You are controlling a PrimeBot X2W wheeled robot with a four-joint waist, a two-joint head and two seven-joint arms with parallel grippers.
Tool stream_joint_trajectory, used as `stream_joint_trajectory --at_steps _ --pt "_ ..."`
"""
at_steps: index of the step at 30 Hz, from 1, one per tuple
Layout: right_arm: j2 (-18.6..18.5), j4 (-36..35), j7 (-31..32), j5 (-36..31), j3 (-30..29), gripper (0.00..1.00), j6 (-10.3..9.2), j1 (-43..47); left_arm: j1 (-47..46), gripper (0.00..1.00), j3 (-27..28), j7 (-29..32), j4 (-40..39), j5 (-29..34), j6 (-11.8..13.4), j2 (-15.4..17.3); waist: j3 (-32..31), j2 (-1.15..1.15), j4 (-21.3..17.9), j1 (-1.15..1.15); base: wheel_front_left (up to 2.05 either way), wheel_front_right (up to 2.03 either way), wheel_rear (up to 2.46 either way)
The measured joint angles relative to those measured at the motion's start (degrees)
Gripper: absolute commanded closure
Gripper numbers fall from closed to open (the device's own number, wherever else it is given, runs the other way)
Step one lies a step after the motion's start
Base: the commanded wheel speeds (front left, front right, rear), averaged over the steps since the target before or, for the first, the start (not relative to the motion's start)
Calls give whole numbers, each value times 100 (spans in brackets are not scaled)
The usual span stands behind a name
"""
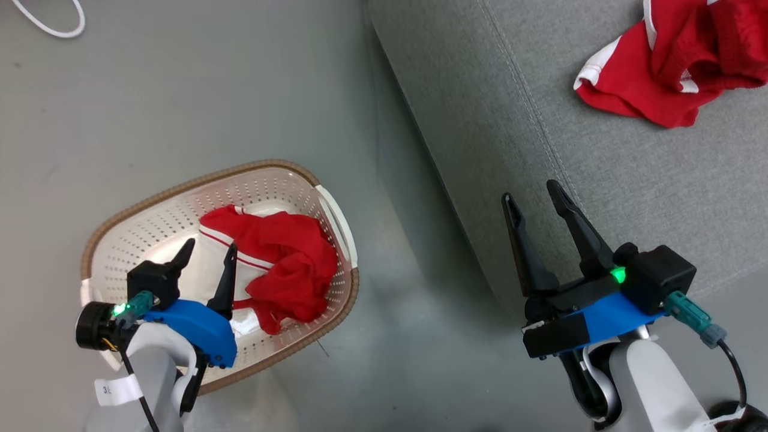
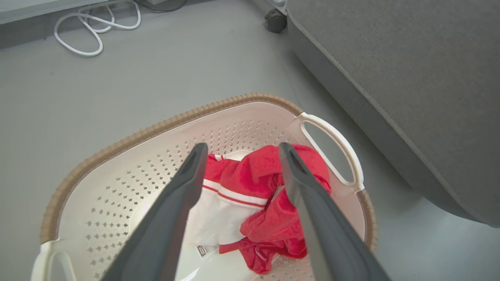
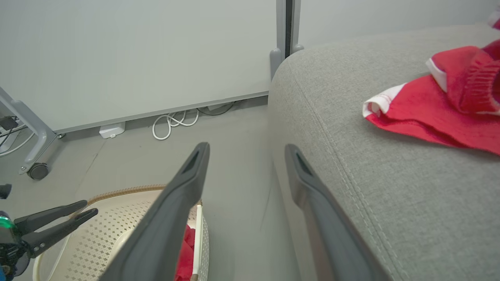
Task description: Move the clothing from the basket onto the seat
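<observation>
**Step in hand:** pick-up of the garment in the basket (image 1: 288,264).

**Positions**
- The left gripper (image 1: 210,246) hangs over the basket (image 1: 180,189). Its jaws are spread wide and hold nothing. Its fingers point down at the garment's white panel and the red folds beside it.
- The basket stands on the floor (image 1: 180,90), near the front edge of the seat (image 1: 480,90).
- The garment on the seat (image 1: 666,66) lies crumpled, well apart from the basket. That part of the task reads as done.
- The right gripper (image 1: 531,190) is also wide open and empty. It hovers at the seat's front edge, away from any fabric.

**Next move (judgement)**
1. Lower the left gripper until its fingers straddle a raised fold.
2. Close the gripper and lift the garment clear of the rim.
3. Carry the garment across to the seat.

The fabric is soft and bunched. A shallow pinch may take one layer only and let the rest trail or catch on the rim.

**What each view adds**
- The head view shows both garments and both grippers together.
- The left wrist view shows the white panel between the fingers and a small printed tag (image 2: 202,250) low in the basket. The head view does not resolve this tag.
- The right wrist view shows the seat garment's white trim from the side, the wall (image 3: 136,58) behind, and the left gripper's fingers above the basket.
</observation>
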Motion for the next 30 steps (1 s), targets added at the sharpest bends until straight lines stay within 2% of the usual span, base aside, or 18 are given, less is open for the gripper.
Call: stream_joint_trajectory --at_steps 5,18,25,30 --pt "1 52 -143 153 113 0 0 -156 -430 0 -580 0 505 -220 0 182 421 0 -191 0 0 0 0" --pt "1 223 -357 318 397 0 0 -449 -849 0 -1950 0 1123 -728 0 557 1183 0 -574 0 0 0 0" --pt "1 252 -398 446 480 0 0 -483 -1166 0 -2336 -1 1245 -802 0 564 1385 0 -738 -1 0 0 0" --pt "2 240 -404 564 563 0 0 -528 -1360 0 -2414 -1 1369 -797 0 601 1497 0 -829 -1 0 0 0"
